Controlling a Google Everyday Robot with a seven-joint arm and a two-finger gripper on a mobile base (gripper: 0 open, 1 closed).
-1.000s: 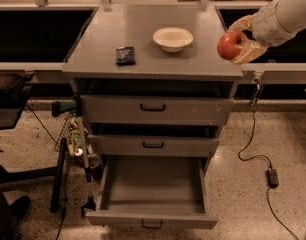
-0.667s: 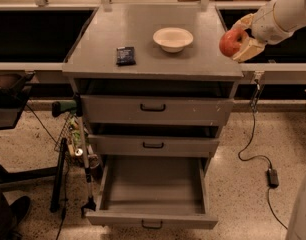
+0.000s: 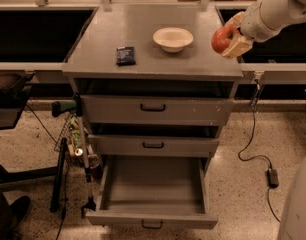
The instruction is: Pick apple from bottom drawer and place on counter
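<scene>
My gripper (image 3: 228, 38) is opening around the red-orange apple (image 3: 221, 39) in the air above the right front part of the counter (image 3: 118, 26), just right of the cream bowl (image 3: 173, 38). The white arm reaches in from the upper right. The bottom drawer (image 3: 153, 184) is pulled fully open below and its tray holds nothing. Its small black handle shows on the front edge.
A small dark packet (image 3: 125, 55) lies on the counter's left front. The two upper grey drawers (image 3: 153, 109) are slightly open. Dark recessed bins flank the cabinet. A cable and power brick (image 3: 272, 176) lie on the floor at right; a stand with a green handle (image 3: 68, 106) stands at left.
The gripper with the apple has moved slightly up and left, further over the counter's right side. Nothing on the counter has moved.
</scene>
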